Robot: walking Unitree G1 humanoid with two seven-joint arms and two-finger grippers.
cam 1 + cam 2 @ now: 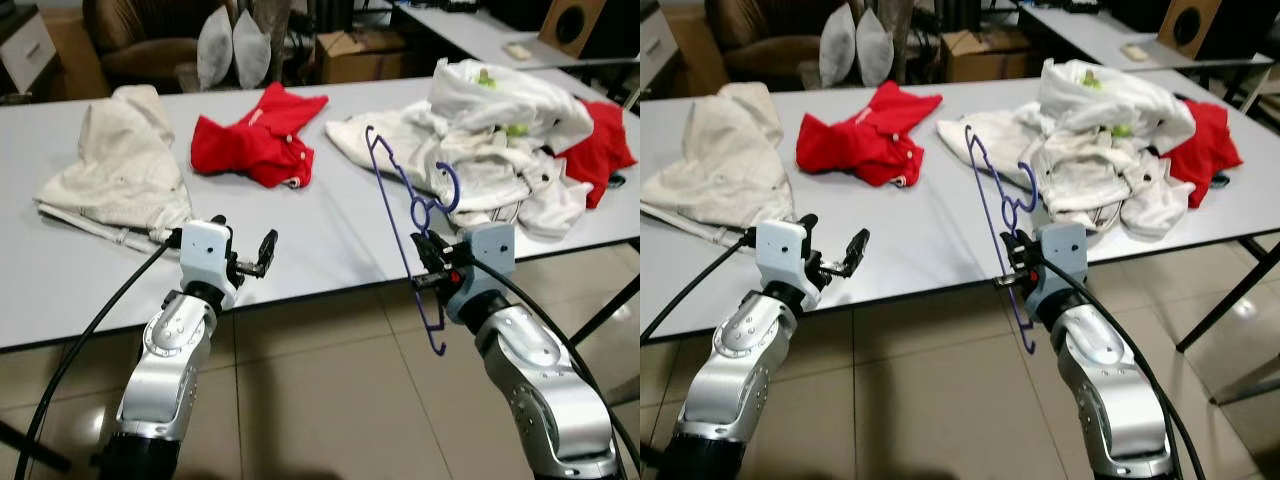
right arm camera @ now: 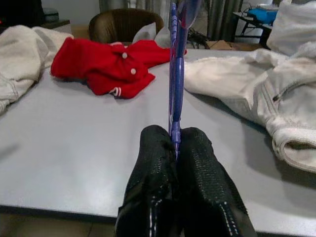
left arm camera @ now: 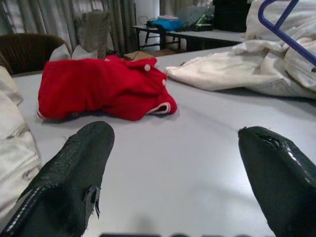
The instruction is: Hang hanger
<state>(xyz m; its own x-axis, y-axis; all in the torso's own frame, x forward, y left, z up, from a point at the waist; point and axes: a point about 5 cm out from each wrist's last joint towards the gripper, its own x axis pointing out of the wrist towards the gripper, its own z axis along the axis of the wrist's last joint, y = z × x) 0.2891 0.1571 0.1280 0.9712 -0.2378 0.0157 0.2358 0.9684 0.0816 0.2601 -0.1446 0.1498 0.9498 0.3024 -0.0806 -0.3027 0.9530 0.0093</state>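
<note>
Hanger (image 1: 405, 215) pinched by right gripper (image 1: 432, 262), lower end hanging clear of its arm.

Even, bright indoor light, soft shadows under clothes, glare on floor tiles (image 1: 330, 400), slightly soft wrist views.

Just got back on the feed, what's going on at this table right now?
The right gripper has its jaws shut on a blue hanger, holding it at the near edge of the white table. The left gripper hovers open beside it, holding nothing. Red and cream clothes lie on the table.
</note>
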